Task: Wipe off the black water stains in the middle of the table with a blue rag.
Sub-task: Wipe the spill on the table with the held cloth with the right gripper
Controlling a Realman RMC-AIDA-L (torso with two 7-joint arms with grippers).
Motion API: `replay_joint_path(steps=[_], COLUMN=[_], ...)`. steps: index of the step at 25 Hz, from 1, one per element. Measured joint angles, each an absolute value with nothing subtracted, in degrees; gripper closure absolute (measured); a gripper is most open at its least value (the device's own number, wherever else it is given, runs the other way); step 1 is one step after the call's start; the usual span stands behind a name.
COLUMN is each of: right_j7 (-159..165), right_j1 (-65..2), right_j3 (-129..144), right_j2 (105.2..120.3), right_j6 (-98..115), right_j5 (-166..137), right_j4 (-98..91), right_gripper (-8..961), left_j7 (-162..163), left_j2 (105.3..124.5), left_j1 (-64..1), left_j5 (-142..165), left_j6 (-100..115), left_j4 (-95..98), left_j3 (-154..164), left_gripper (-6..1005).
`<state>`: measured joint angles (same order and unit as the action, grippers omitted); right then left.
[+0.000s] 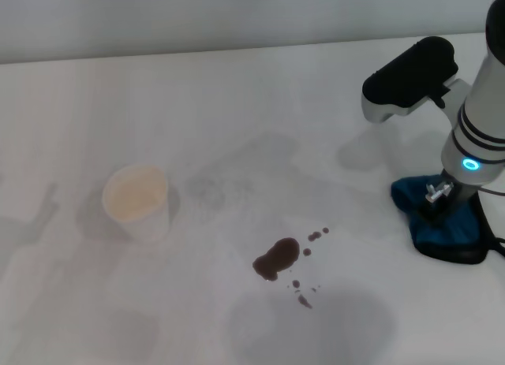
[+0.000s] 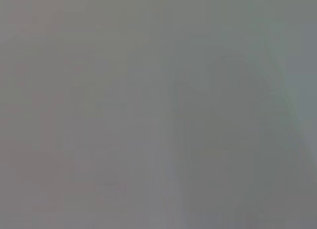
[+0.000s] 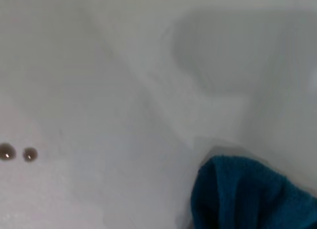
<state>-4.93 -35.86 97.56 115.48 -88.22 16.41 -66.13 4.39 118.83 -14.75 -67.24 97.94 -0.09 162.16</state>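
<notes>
Head view is showing the right gripper pressing down onto the blue rag, its fingers buried in the cloth, so whether they are clamping it is impossible to tell. The rag is lying bunched under the gripper near the table's right edge, its far corner running toward the frame border. Out from the gripper, toward the robot's left, the black water stains are sitting well apart from the rag, with bare white surface lying between. Farther left a white paper cup is standing upright. The left gripper is not appearing; its wrist view is giving only grey blur.
</notes>
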Motion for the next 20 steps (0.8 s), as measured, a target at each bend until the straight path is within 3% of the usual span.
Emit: replay_joint_path(steps=[20], right_j7=[-4.4], right_j1=[-38.3], right_j3=[103.3], right_j2=[116.07], right_j6=[-83.0], right_j5=[21.1], right_j4=[-68.7], right_gripper=[852], left_j7=[4.4], left_j2=[118.83], left_j1=[-15.0], left_j5=[-67.2], left_j6=[97.9], left_j4=[0.0], left_j3=[162.2], left_gripper=[120])
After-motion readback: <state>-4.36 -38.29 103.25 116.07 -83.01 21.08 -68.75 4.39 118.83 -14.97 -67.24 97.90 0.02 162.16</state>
